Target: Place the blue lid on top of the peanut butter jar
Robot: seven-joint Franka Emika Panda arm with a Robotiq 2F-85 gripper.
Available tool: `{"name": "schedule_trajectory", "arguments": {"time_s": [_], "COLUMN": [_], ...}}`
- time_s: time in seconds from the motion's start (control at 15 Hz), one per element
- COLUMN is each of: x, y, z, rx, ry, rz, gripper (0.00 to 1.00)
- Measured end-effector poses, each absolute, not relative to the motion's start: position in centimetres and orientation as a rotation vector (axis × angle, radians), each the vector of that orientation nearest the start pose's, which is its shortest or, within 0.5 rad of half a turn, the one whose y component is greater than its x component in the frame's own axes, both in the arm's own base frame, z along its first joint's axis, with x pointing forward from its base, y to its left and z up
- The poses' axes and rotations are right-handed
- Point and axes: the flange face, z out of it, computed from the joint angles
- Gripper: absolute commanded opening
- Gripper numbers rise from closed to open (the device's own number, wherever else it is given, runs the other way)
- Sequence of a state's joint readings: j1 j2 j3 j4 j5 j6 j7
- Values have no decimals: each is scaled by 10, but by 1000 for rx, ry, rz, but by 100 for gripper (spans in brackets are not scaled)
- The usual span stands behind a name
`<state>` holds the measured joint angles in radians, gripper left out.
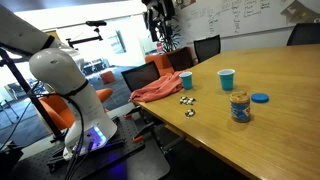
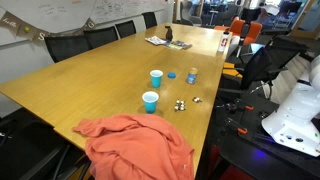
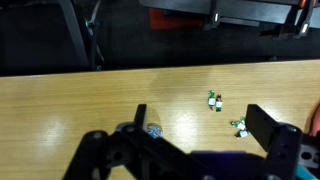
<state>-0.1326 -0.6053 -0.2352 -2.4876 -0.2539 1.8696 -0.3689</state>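
- at the far left in an exterior view, the white robot base (image 1: 70, 95) is standing beside the table. its gripper (image 3: 198, 125) is hanging high over bare wood, well apart from the task's things. in the wrist view the jaws are spread wide and gripping nothing.
- moving right, an orange cloth (image 1: 160, 88) is lying crumpled at the table's edge. a blue cup (image 1: 186, 79) and a second blue cup (image 1: 226, 78) are standing upright, with small scattered pieces (image 1: 186, 100) near them.
- the peanut butter jar (image 1: 240, 105) is standing upright, and the blue lid (image 1: 260, 98) is lying flat on the table just beside it, on its right, not on it yet.
- the lid is looking light, stiff and thin. lying flat, it is likely offering only its rim, so pinching across the edge from above seems best, though the smooth plastic may be slipping.
- the wooden table (image 1: 290, 130) is looking hard and smooth, so the lid may be sliding when nudged.
- the room is looking like an office, with black chairs (image 1: 206, 47) and a whiteboard (image 1: 240, 18) behind.
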Motion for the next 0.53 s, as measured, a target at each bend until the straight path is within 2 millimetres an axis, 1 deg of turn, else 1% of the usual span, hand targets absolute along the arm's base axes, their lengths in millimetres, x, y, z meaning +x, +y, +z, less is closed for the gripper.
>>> {"name": "schedule_trajectory", "arguments": {"time_s": [0.4,0.53], "x": [336,343], "y": [-156,-157], "z": [486,485], "rx": [-3231,-3242], "ry": [-193,-170], "rz": [88,50], "gripper": [100,100]}}
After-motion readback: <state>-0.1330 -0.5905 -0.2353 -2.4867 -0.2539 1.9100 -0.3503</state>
